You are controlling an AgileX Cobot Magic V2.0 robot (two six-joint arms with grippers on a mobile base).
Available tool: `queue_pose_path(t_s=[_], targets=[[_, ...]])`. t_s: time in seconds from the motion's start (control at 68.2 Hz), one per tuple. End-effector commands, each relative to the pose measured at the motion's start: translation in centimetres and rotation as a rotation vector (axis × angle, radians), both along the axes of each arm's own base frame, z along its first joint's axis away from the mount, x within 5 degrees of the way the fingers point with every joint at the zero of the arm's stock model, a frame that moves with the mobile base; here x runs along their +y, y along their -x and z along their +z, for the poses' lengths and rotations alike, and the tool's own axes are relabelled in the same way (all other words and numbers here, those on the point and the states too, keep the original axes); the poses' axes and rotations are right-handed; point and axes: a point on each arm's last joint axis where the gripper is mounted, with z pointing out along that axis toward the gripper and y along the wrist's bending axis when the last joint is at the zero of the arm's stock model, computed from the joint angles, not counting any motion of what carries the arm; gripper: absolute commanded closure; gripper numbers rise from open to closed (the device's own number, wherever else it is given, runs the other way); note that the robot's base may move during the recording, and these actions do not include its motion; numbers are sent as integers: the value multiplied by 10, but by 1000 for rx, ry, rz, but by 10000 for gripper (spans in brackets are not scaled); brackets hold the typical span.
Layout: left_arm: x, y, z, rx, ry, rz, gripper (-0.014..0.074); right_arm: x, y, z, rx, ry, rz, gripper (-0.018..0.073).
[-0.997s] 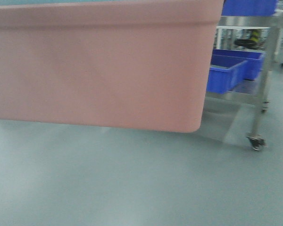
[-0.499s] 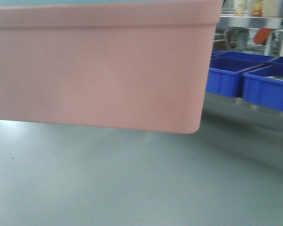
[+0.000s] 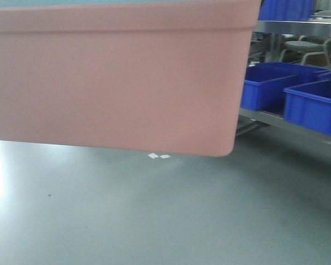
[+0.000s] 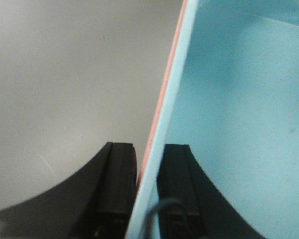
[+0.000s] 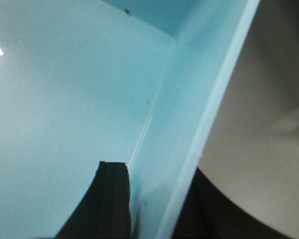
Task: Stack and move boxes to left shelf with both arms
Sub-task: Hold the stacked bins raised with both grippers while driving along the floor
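**Carry the nested stack level, arms moving as one**

The pink box (image 3: 116, 77) fills the front view, hanging above the grey floor (image 3: 171, 221), with the light blue box (image 5: 65, 89) nested inside it. The left gripper (image 4: 147, 164) is clamped across both walls, and the right gripper (image 5: 157, 181) pinches the blue wall. Best to match both arms' height and spacing. No left shelf is recognisable.

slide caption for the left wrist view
Left jaws clamp the wall of the blue tub nested in the pink tub

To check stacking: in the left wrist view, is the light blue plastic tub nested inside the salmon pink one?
Yes, the light blue plastic tub sits inside the salmon pink plastic tub, wall against rim.
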Motion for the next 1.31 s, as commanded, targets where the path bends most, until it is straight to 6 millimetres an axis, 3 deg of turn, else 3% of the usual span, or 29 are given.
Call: queue_pose_path(t_s=[0.0, 1.291], targets=[[-21, 9, 42, -192, 255, -122, 599, 18, 7, 35, -159, -250, 110, 523], [-21, 9, 42, -191, 255, -122, 599, 18, 7, 35, -159, -250, 110, 523]])
